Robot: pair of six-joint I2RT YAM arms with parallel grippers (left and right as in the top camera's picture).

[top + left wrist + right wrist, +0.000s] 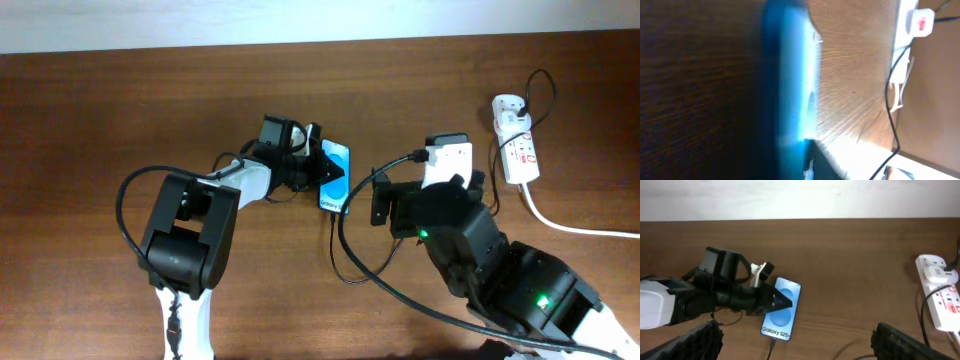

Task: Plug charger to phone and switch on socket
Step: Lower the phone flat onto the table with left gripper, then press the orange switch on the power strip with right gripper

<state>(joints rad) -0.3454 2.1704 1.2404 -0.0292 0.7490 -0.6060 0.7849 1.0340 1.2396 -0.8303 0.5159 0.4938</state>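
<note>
The phone (335, 165) lies on the wooden table with its blue screen up; it also shows in the right wrist view (785, 305) and as a blurred blue strip in the left wrist view (790, 85). The charger cable (338, 240) has its black plug tip (772, 344) in the phone's near end. My left gripper (333, 178) reaches in from the left, its dark fingertip over the screen, opening at the phone's left edge. My right gripper (428, 195) is open and empty, right of the phone, its fingers wide apart (797, 337). The white socket (518, 150) lies at the far right.
The socket also shows in the right wrist view (940, 297) and the left wrist view (910, 30), with a white adapter at its far end and a thick white cord (570, 228) running right. The black cable loops loosely across the table (400, 290) under my right arm.
</note>
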